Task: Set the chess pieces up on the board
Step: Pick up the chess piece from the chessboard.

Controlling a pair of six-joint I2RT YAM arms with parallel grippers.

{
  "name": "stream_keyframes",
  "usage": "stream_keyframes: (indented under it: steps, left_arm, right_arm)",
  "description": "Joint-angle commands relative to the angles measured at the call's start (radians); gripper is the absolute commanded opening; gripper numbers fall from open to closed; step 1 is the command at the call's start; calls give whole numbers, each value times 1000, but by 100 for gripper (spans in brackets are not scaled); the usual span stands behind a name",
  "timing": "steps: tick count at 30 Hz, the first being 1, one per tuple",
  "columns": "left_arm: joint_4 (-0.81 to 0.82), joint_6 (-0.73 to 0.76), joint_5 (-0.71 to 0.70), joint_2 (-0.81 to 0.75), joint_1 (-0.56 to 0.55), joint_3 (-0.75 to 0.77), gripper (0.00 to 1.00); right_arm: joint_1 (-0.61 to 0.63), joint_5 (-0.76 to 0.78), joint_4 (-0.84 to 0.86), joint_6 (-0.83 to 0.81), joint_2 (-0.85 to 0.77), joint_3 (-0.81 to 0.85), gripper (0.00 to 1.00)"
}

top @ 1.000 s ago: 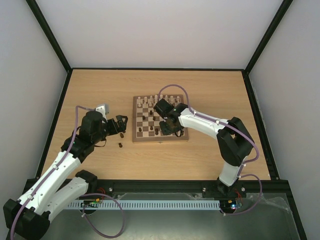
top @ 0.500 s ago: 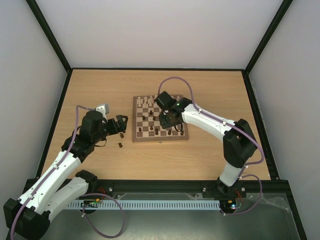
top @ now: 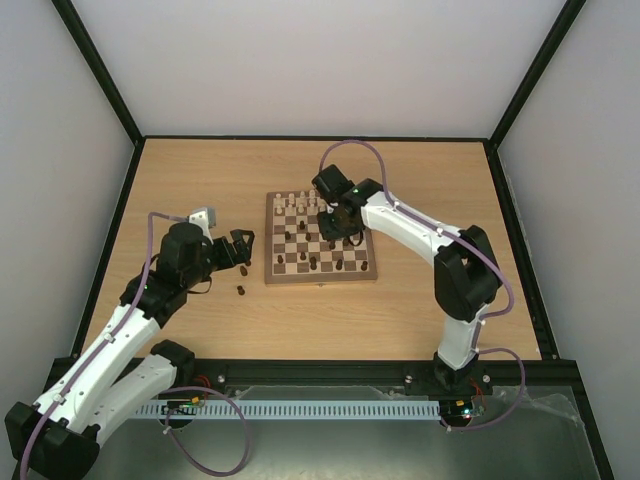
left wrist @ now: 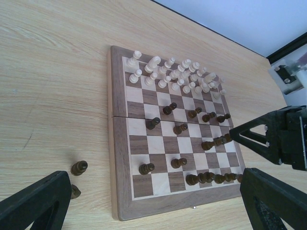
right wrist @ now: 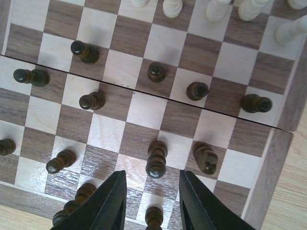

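Pale wood grain is seen across the table, on which the board is laid flat near the middle. The right arm is stretched from the near right over the board's right half, and the left arm is bent over the table to the left of the board. The right gripper is held above the middle of the board, its fingers set apart by a narrow gap with nothing pinched. One dark piece is stood just beyond the fingertips. Another is glimpsed low between the fingers, though whether it is touched cannot be told from that view. The left gripper is hung over the table just left of the board, spread wide and empty. The pale chess pieces are gathered in the two far rows of the board, close together and upright. The dark chess pieces are scattered over the rest. A cluster is lined along the near row toward the right, and others are stood singly on the middle squares, well apart from one another. Three stray dark pieces are seen off the board, on the table just beside its near-left corner and close under the left gripper.
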Motion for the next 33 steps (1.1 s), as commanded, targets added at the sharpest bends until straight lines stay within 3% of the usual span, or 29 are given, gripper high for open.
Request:
stream_keyframes:
  steps: [1,29,33]
  left_arm:
    - [17,4,-10,0,7,1,99]
    - [21,10,-15,8,10,-7,99]
    - [21,12,-14,8,12,-8,99]
  right_arm:
    - [3,-34,-52,-12,32,26,31]
    - [3,-33,-50,-20,125,18,26]
    - [4,-28,-48,-20,124,19,18]
